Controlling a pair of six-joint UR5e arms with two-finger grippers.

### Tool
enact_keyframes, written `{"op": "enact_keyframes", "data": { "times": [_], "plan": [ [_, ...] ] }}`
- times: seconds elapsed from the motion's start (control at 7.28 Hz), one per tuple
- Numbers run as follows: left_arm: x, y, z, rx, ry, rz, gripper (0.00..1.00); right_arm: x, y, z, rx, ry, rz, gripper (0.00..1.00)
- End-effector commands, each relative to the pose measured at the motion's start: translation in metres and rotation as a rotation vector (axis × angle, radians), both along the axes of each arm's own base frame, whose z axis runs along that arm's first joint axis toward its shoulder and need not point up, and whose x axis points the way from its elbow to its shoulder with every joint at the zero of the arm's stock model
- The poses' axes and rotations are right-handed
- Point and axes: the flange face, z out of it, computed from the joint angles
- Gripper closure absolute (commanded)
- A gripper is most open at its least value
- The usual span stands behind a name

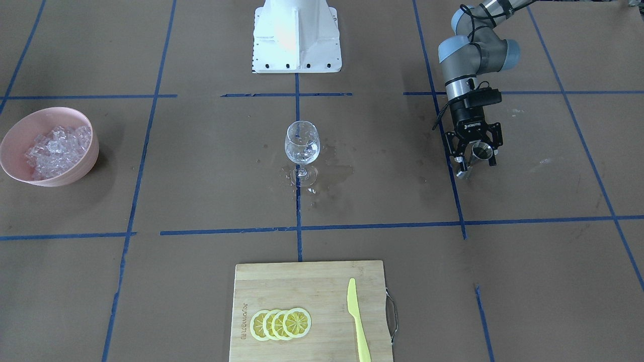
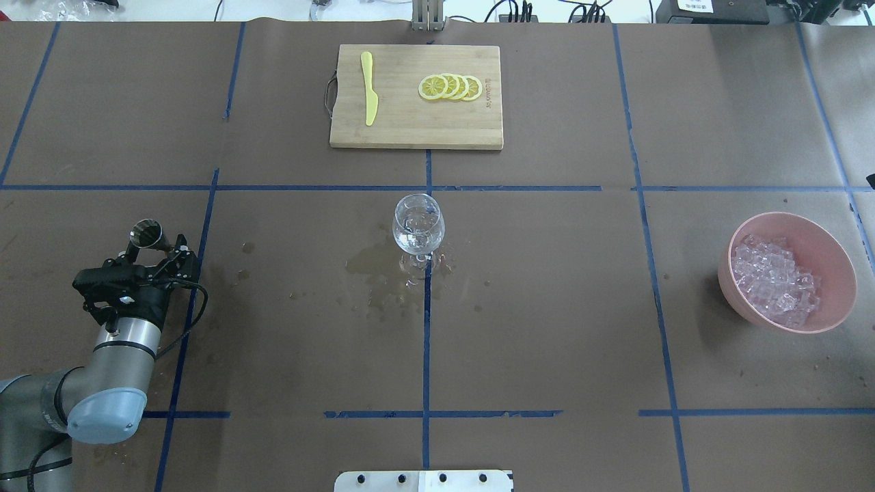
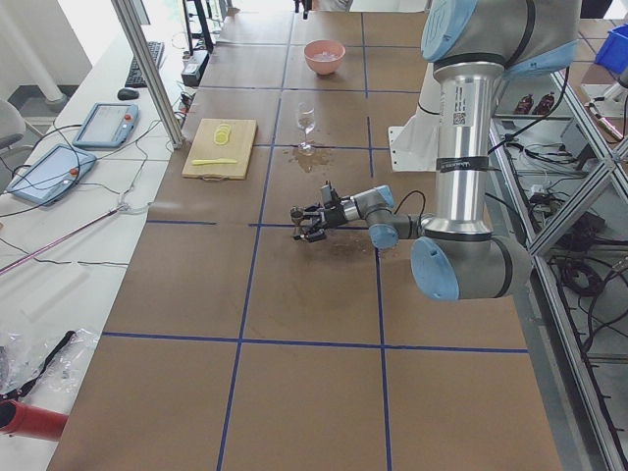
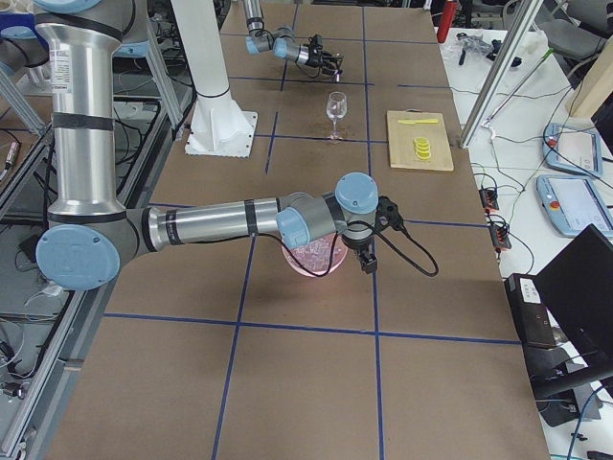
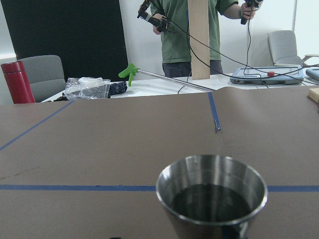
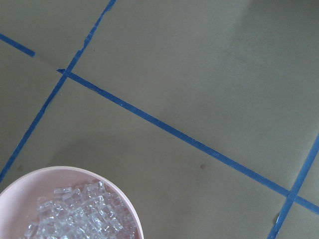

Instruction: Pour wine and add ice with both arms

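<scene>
The wine glass (image 1: pixel 302 143) stands upright at the table's middle with a little clear liquid in its bowl; it also shows in the overhead view (image 2: pixel 418 222). The ice (image 1: pixel 55 148) fills a pink bowl (image 2: pixel 830 239). My left gripper (image 1: pixel 477 160) is closing on a small steel cup (image 1: pixel 484 150), standing upright on the table, far to the left of the glass. In the left wrist view the cup (image 5: pixel 212 199) looks dark inside. My right gripper (image 4: pixel 369 254) shows in the exterior right view, over the bowl's edge; I cannot tell whether it is open.
A wet patch (image 2: pixel 376 263) spreads around the glass's foot. A wooden cutting board (image 1: pixel 312 286) bears lemon slices (image 1: pixel 280 323) and a yellow knife (image 1: pixel 357 319). The white pedestal (image 1: pixel 297 35) stands at the robot's side. An operator stands beyond the table's end.
</scene>
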Motion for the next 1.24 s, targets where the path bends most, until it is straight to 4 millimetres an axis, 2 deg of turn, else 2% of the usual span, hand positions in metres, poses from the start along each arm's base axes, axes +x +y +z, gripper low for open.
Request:
{"op": "enact_keyframes", "data": {
  "times": [0.0, 0.14, 0.27, 0.41, 0.82, 1.1],
  "plan": [
    [0.003, -0.001, -0.003, 0.007, 0.033, 0.000, 0.37, 0.000, 0.000, 0.000, 0.000, 0.000, 0.000, 0.00],
    [0.003, -0.001, -0.003, 0.012, 0.052, 0.000, 0.58, 0.000, 0.000, 0.000, 0.000, 0.000, 0.000, 0.00],
    [0.002, -0.001, -0.002, 0.014, 0.058, -0.001, 0.84, 0.000, -0.001, -0.001, 0.003, 0.000, 0.000, 0.00],
    [0.000, -0.002, -0.005, 0.028, 0.047, 0.011, 1.00, 0.000, -0.001, -0.003, 0.006, -0.001, 0.000, 0.00],
    [-0.032, -0.018, -0.037, 0.164, 0.022, 0.048, 1.00, 0.000, -0.001, -0.005, 0.009, -0.002, 0.001, 0.00],
    [-0.038, -0.016, -0.055, 0.210, 0.048, 0.067, 1.00, 0.001, 0.003, -0.006, 0.010, -0.003, 0.002, 0.00]
  ]
}}
